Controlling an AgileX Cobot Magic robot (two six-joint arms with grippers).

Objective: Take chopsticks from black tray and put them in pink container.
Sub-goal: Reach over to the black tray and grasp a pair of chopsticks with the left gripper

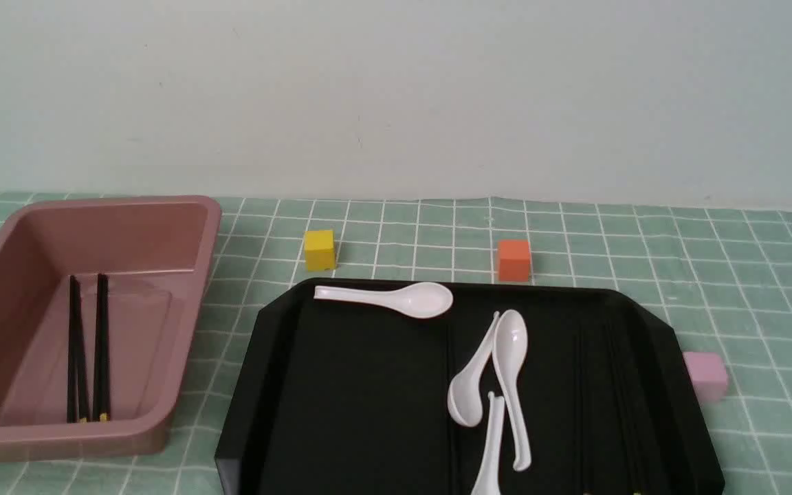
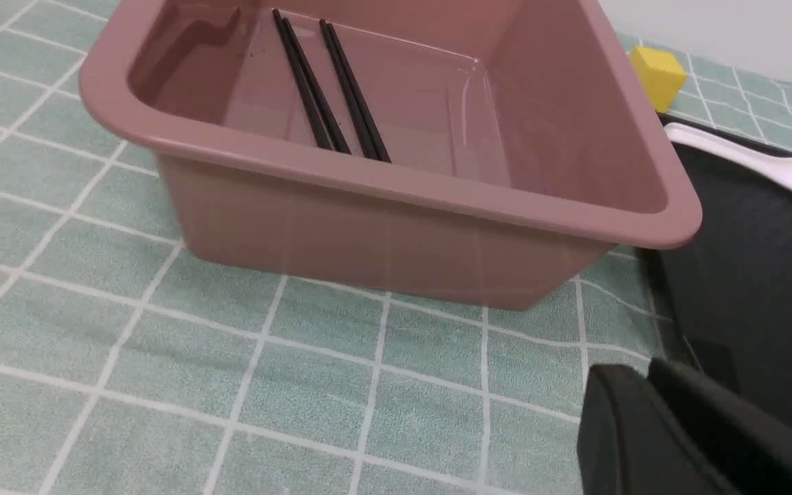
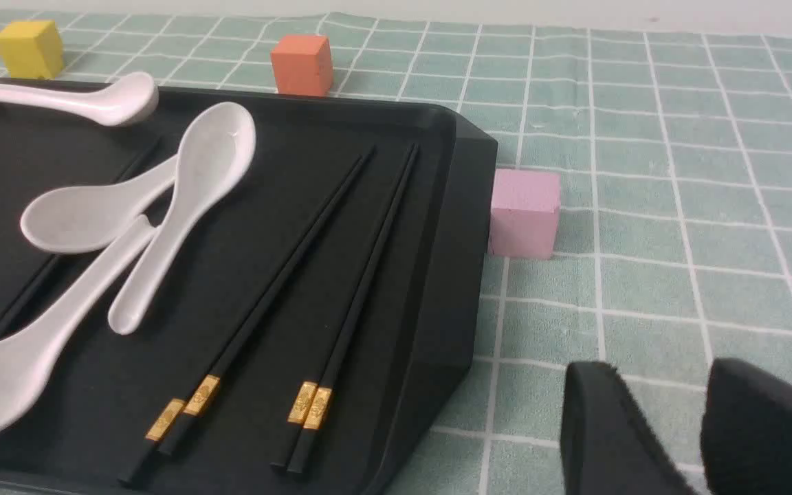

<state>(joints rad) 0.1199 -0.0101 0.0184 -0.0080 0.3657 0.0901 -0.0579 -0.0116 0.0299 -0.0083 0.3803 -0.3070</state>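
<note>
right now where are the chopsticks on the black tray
In the right wrist view, two pairs of chopsticks lie on the right side of the black tray, between the white spoons and the rim nearest the pink cube.

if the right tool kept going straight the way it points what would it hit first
Likely only bare checked cloth: the right tool aims beside the pink cube, not at it, though depth is unclear.
</note>
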